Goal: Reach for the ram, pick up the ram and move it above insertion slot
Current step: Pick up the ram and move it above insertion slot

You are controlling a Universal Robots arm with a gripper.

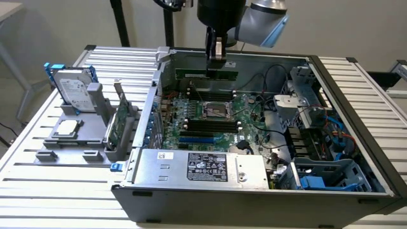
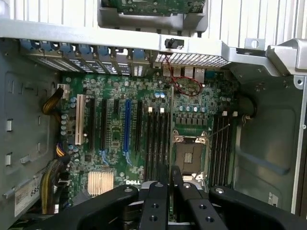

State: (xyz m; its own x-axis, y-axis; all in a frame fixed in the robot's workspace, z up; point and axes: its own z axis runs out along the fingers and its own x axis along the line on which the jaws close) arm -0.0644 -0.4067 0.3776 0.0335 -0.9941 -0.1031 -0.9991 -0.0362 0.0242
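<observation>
The claw (image 1: 215,67) is closed on the ram (image 1: 207,74), held level over the motherboard (image 1: 213,114). Carry step underway, I judge; the slots (image 2: 158,139) lie below it.

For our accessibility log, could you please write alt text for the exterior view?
The gripper holds the ram above the motherboard inside an open computer case. At the exterior view's left, a grey stand holds a hard drive.

The table (image 1: 57,167) is ribbed, matt grey metal. The computer case (image 1: 254,202) is matt sheet metal. The motherboard (image 2: 120,143) is glossy green. The end effector (image 2: 170,191) is matt black. The ram (image 1: 207,74) is green circuit board.
</observation>
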